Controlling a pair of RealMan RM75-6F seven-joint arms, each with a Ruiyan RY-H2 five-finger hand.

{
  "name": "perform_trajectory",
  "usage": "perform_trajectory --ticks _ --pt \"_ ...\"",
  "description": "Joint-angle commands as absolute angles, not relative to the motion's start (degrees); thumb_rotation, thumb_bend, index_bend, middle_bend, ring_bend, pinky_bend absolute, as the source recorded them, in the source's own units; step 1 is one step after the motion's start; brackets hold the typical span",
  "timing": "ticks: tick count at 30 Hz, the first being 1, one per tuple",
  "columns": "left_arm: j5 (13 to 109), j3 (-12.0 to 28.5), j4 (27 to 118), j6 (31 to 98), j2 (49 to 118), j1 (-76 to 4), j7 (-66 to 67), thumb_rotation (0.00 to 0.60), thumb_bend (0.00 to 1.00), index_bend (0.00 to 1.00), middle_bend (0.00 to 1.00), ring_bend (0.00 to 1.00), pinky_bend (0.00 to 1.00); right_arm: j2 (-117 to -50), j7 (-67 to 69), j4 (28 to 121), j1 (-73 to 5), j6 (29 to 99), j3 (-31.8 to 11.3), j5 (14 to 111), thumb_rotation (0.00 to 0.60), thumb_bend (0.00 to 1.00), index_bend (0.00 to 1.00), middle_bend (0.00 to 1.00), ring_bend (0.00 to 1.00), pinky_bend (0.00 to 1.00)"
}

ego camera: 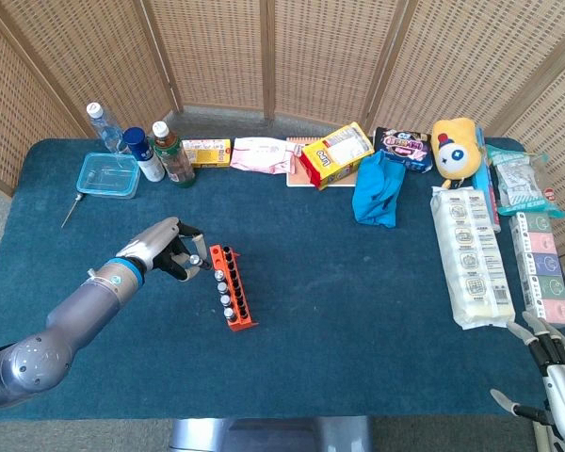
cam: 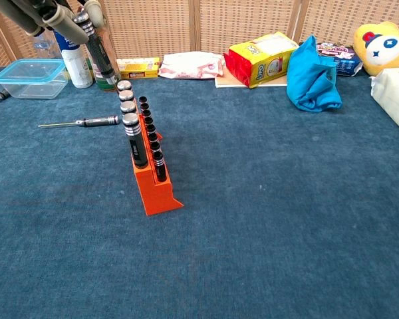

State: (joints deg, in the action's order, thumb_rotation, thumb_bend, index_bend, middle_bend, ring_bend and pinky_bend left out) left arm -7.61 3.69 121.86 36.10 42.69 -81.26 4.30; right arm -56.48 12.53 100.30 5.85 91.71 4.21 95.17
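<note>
We see the left hand (ego camera: 167,252) pinching a black screwdriver (cam: 96,45) just above the far end of the orange rack (ego camera: 234,287), tip tilted down toward it. Our right hand (ego camera: 556,372) rests at the surface's (ego camera: 358,311) near right corner, fingers spread, holding nothing.

A loose screwdriver (cam: 80,122) lies left of the rack (cam: 154,179), bottles (ego camera: 155,153) behind.

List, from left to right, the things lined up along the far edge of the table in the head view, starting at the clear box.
Clear box → blue-capped bottle → yellow box → pink packet → yellow bag → blue cloth → yellow plush.
</note>
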Motion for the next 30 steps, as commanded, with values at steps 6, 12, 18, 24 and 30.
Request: perform_trajectory --ticks 6,12,18,24,30 --pt "-8.50 3.54 121.26 37.93 44.94 -81.70 5.15 0.600 0.40 0.56 1.00 1.00 1.00 -56.37 12.82 100.26 5.94 91.90 4.19 95.12 0.600 0.00 0.16 0.06 0.00 0.00" --pt "-9.48 3.64 121.10 39.78 46.45 -82.16 6.04 0.600 0.40 0.56 1.00 1.00 1.00 -56.25 13.18 100.21 5.98 92.07 4.10 95.03 0.600 0.00 0.16 0.06 0.00 0.00" --pt "-10.37 4.15 120.34 41.80 48.46 -82.09 6.69 0.600 0.40 0.56 1.00 1.00 1.00 -56.20 13.36 100.13 5.99 92.09 4.14 95.11 0.600 0.00 0.16 0.06 0.00 0.00" --pt "-11.10 4.36 118.69 44.75 51.59 -81.96 8.18 0.600 0.40 0.56 1.00 1.00 1.00 -56.21 13.32 100.14 5.98 92.01 4.11 95.02 0.600 0.00 0.16 0.06 0.00 0.00" --pt "-12.02 4.98 117.32 46.61 53.81 -81.72 9.53 0.600 0.40 0.56 1.00 1.00 1.00 -56.22 13.26 100.19 5.96 91.95 4.08 94.94 0.600 0.00 0.16 0.06 0.00 0.00"
